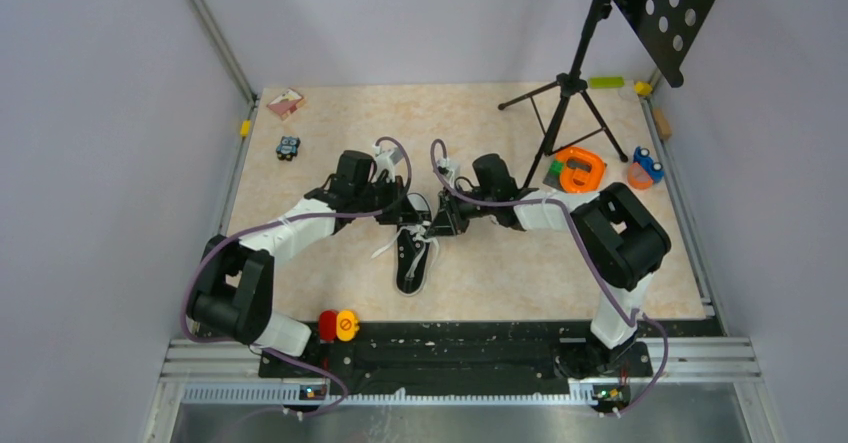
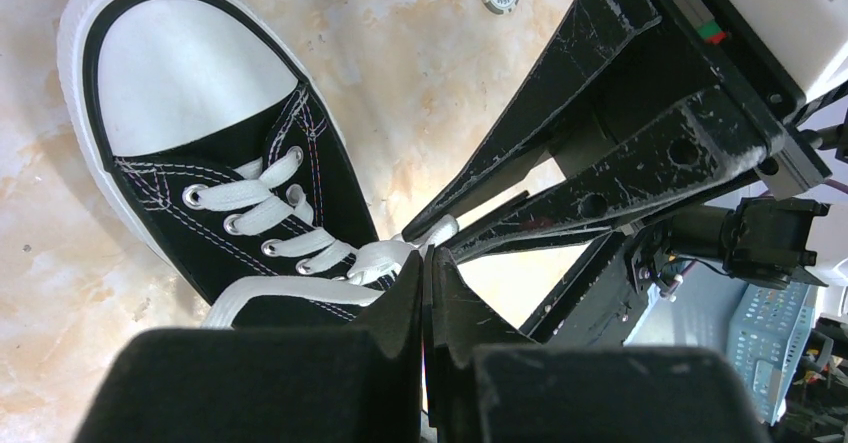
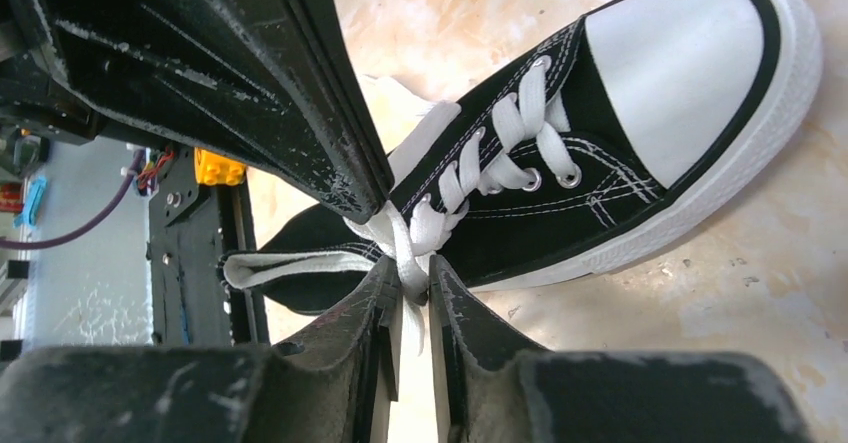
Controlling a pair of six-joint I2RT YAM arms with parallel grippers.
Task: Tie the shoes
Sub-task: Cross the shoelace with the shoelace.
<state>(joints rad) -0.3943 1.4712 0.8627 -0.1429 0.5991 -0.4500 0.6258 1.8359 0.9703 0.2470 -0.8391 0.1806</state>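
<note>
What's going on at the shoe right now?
Both arms meet over the black sneaker, which lies with its toe away from the bases. The left gripper is shut on the white laces near the top eyelets. The right gripper is closing on a strand right beside it. No bow is tied yet.

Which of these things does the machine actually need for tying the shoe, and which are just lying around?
Needed for the job:
- black sneaker
- its white laces
- left claw and right claw, the left pinching the laces, the right still closing on them

Just lying about:
- black tripod stand
- orange round object
- small blue toy
- pink box
</note>
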